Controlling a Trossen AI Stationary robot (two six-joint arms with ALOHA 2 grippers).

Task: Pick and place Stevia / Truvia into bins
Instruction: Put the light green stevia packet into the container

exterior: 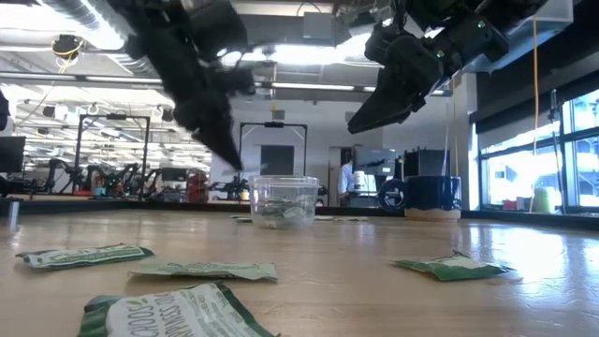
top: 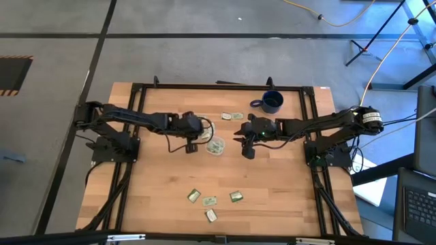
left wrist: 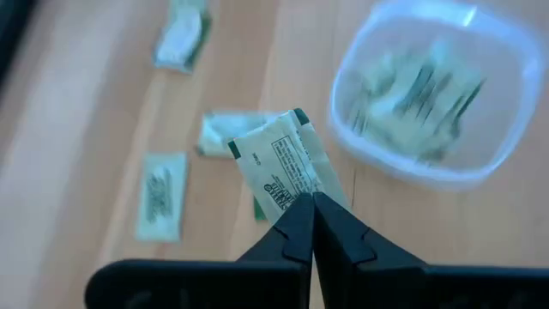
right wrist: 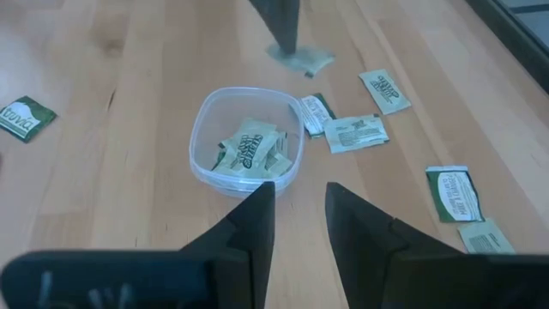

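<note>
My left gripper (top: pixel 193 141) hovers just left of the clear plastic cup (top: pixel 216 146), shut on one pale green and white sachet (left wrist: pixel 283 163). The cup (right wrist: pixel 248 142) stands on the table with several sachets inside it. My right gripper (right wrist: pixel 298 206) is open and empty, raised just right of the cup (exterior: pixel 284 198). Loose sachets lie flat on the table: some beyond the cup (top: pixel 231 116) and several near the front edge (top: pixel 209 201). My left gripper pinches the sachet between its two shut fingertips (left wrist: pixel 300 225) at one end of the packet (left wrist: pixel 296 190). The fingers point down, slanting toward the cup. The sachet sticks out past the fingertips, lifted clear of the table (right wrist: pixel 300 58).
A dark blue mug (top: pixel 271 102) stands at the far side of the table, right of centre. More sachets lie beside the cup (right wrist: pixel 356 133) and farther off (right wrist: pixel 455 190). Black frame rails run along the table's edges (top: pixel 129 122).
</note>
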